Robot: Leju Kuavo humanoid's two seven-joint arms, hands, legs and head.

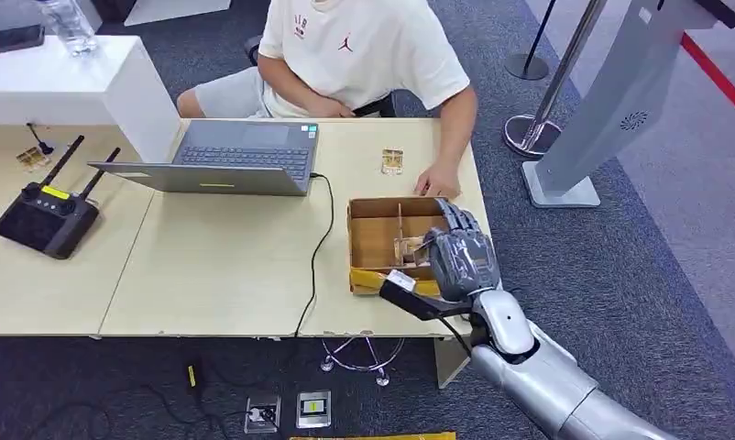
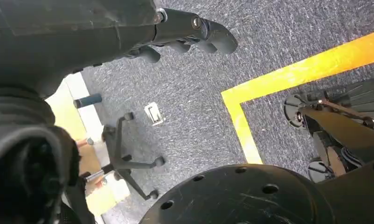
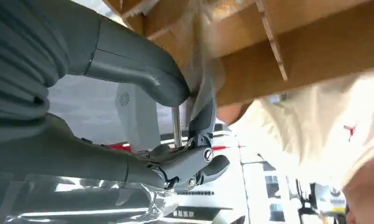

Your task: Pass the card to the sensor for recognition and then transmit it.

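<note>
Right now my right hand pinches the clear-sleeved card over the cardboard divider box, left hand hanging open and empty, and I judge the slippery sleeve could snag a divider and slip free.

Right hand pinches with thumb and fingers; left hand open.

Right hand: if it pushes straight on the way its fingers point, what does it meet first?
Probably the person's hand resting on the table just past the cardboard box; the right hand points that way, though depth is unclear.
</note>
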